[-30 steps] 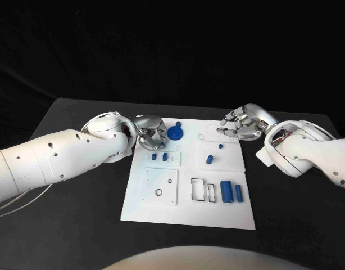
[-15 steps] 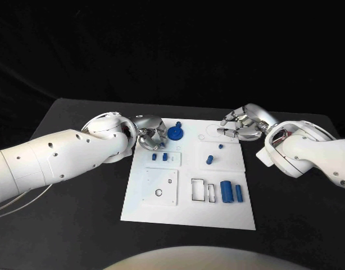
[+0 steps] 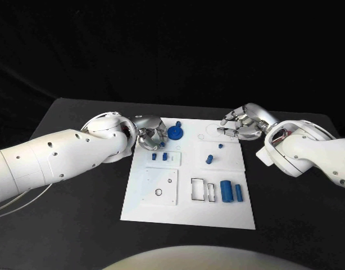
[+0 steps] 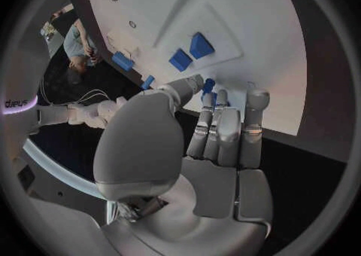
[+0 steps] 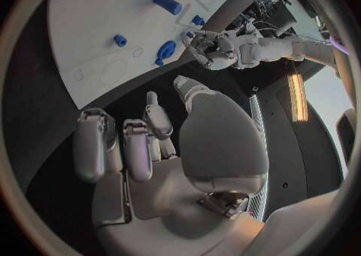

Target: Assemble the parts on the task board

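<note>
The round blue part (image 3: 176, 133) was seen at the far left of the task board (image 3: 189, 216), with a short stem pointing toward the far edge, so its long axis ran near to far. It lay just to the right of the left hand (image 3: 150, 135), whose fingers were curled toward it. In the left wrist view a small blue piece (image 4: 208, 87) showed at the fingertips (image 4: 197, 81) of that hand, but whether it was actually pinched could not be told.

Two small blue blocks (image 3: 160, 156) lay just nearer on the board, below the left hand. A small blue peg (image 3: 210, 158) sat toward the middle, and two blue cylinders (image 3: 231, 191) lay side by side at the near right, their long axes also near to far.

The right hand (image 3: 241, 125) was held over the far right corner of the board, fingers apart and holding nothing, farther from the round part than the left hand was. The left hand was therefore judged the better placed for the coming move. The board rested on the black tabletop (image 3: 75, 225).
</note>
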You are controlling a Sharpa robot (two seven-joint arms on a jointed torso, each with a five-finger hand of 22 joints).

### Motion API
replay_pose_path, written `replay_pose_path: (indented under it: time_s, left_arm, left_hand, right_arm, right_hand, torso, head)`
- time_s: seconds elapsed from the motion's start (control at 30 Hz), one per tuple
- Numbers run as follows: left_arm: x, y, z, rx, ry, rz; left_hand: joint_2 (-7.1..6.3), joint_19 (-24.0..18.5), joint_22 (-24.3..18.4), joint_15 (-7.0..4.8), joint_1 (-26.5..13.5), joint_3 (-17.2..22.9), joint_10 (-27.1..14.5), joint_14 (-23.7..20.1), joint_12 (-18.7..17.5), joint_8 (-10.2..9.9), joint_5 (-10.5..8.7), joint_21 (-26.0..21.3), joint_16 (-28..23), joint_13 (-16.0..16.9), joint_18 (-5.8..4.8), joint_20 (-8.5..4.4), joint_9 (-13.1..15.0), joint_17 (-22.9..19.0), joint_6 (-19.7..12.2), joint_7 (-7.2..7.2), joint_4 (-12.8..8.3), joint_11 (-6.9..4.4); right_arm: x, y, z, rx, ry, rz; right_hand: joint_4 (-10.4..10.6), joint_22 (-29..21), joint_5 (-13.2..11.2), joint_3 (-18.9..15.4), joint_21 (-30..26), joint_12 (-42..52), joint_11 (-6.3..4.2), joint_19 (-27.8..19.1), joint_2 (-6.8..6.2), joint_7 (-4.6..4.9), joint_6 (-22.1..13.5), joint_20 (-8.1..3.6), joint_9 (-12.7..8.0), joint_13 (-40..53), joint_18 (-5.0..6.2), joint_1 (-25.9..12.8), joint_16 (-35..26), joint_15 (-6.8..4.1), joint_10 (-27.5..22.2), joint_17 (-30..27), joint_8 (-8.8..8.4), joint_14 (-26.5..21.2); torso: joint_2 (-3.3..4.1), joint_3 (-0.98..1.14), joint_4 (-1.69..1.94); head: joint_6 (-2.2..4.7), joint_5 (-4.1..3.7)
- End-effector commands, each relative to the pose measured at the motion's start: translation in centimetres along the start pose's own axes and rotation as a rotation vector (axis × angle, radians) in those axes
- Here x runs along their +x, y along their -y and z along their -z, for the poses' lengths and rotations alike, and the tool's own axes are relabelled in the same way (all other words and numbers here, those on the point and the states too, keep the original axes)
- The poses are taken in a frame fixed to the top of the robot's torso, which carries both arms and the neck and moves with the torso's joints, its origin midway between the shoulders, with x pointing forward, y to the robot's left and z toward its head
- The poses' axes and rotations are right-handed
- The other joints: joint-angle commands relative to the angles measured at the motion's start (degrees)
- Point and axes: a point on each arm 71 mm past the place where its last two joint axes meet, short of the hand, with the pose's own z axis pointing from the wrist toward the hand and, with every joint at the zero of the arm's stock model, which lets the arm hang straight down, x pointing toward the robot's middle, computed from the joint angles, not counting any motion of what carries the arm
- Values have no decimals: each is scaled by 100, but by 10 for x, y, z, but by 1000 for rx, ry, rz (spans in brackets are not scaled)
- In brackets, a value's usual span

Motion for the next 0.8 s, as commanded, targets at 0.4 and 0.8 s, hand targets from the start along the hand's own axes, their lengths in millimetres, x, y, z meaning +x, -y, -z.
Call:
replay_pose_path:
  time_s: [0.4, 0.8]
  left_arm:
    - [-7, 5, 8, 89, 110, 106]
    - [-34, -20, 38, 87, 330, 809]
  left_hand:
    - [58, -237, 399, 92, -87, -777, -387, -270, -47, -185, 269, -335, -71, -103, 105, 101, -84, -447, -202, -18, 178, 93]
    - [459, -927, 117, 119, 485, -2006, -408, -1344, 250, -243, 459, -1590, -698, -187, 307, 155, -217, -2397, 21, 252, 1138, 104]
  right_arm:
    - [-2, 6, -2, 10, -8, 13]
    - [-3, 12, -4, -26, -55, 162]
  right_hand:
    - [-39, 818, -47, 291, -414, -2431, 52, -207, -62, 16, -76, 23, 105, -2104, 117, 183, -424, -4, -1534, 447, -9, 259]
    - [-547, 810, -322, 1034, -655, -4985, 286, -269, -327, 182, 35, 185, 17, -4282, 148, 542, -687, 187, -1654, 60, -117, 166]
  torso:
    - [-5, -8, -1]
    - [-10, -4, 5]
  head:
    - [35, -2]
    - [97, -10]
